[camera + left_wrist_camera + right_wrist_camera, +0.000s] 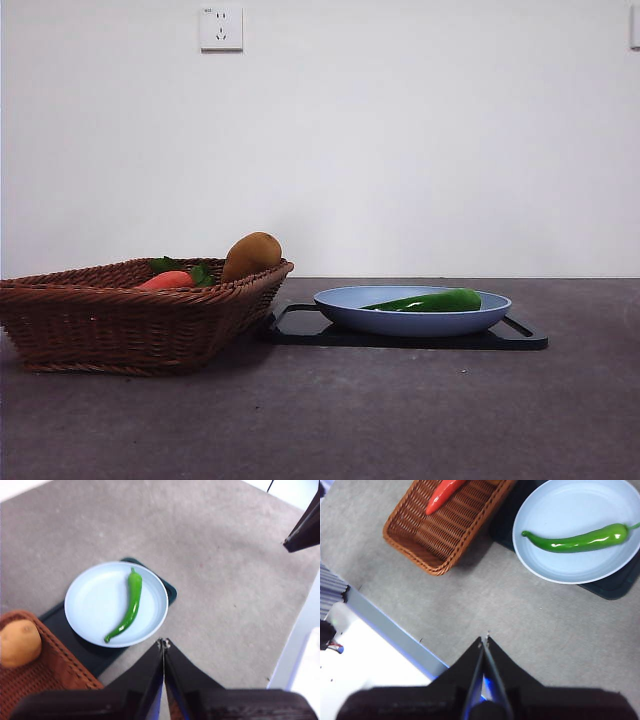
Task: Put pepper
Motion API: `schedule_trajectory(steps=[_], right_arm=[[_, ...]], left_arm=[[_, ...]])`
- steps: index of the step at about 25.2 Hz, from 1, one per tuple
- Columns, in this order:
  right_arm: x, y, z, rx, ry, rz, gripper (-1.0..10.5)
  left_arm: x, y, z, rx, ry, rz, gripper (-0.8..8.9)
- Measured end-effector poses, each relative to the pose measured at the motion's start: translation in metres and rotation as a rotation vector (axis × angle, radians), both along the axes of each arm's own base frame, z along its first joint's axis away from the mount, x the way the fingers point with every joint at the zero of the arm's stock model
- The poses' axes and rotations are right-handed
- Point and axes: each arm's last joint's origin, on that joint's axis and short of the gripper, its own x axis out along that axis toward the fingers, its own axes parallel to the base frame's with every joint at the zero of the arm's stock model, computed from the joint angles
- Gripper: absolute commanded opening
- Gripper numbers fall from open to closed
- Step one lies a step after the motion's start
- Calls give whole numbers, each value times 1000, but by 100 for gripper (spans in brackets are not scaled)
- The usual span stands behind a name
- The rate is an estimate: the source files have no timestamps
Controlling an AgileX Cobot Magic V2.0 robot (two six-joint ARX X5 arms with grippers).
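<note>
The pepper [432, 301] lies flat in the blue plate [412, 321], all by itself. Its thin tip points one way and its stem the other. The plate sits on a black tray [520, 338], and the tray rests on the gray surface [400, 420].

Just beside the tray is a brown basket [120, 325]. A tan potato [251, 255] and an orange-red carrot [168, 281] with green leaves lie in it. The basket's corner looks like it touches the tray, but I cannot be sure.

The left gripper [163, 642] hangs high above the surface, near the plate's edge. Its two jaws are pressed together with nothing between them. The right gripper [484, 639] is also up high, well apart from the plate, and clenched on nothing too. Neither one touches the pepper.

I think both arms are held up and back so they do not bump anything. The pepper is alone on the plate, away from the other food, so it looks easy to reach. If the pepper belongs on the plate, the job looks done. If it must go in the basket, a gripper has to spread its jaws and come down first.
</note>
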Motion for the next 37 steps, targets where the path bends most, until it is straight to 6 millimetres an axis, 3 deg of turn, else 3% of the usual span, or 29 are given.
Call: schedule_trajectory(steps=[8, 10, 13, 16, 20, 26, 37], right_arm=[[0, -1, 0, 0, 0, -6, 4], [0, -1, 0, 0, 0, -6, 4], [0, -1, 0, 0, 0, -6, 4], [0, -1, 0, 0, -1, -6, 4], [0, -1, 0, 0, -1, -6, 4], [0, -1, 0, 0, -1, -6, 4], [0, -1, 0, 0, 0, -6, 4]], left_arm=[[3, -2, 6, -29, -71, 9, 8], [11, 3, 10, -4, -167, 97, 8], [18, 28, 28, -17, -326, 239, 8], [-3, 68, 57, -70, -550, 342, 8], [-24, 98, 58, -94, -724, 449, 8], [-51, 130, 17, -94, -880, 602, 8], [-84, 151, -100, -15, -852, 733, 8]])
